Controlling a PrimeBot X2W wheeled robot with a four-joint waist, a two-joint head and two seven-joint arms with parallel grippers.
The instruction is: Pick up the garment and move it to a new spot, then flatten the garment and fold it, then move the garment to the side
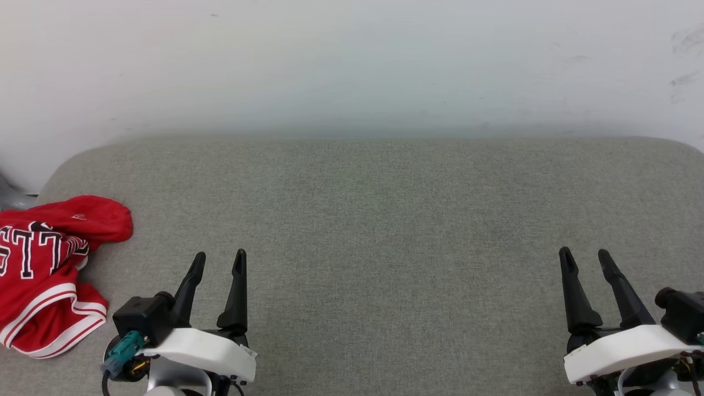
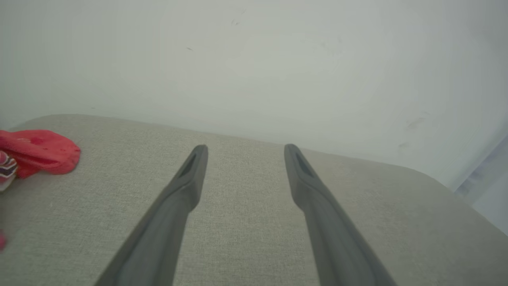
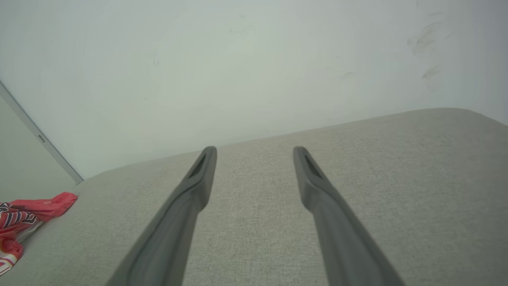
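The left gripper (image 1: pixel 220 254) sits closest, at the lower left of the head view, its 2 dark fingers (image 1: pixel 236 291) spread apart with nothing between them. The right gripper (image 1: pixel 584 252) sits at the lower right, its 2 fingers also parted and empty. Both hover well above a grey fabric-covered tabletop (image 1: pixel 357 220). The garment (image 1: pixel 44 264) lies crumpled at the tabletop's far left edge, beside the left gripper but not touching it, red with white-and-red striped trim and black block letters facing up. A pale wall (image 1: pixel 352 66) rises behind the tabletop's far edge.
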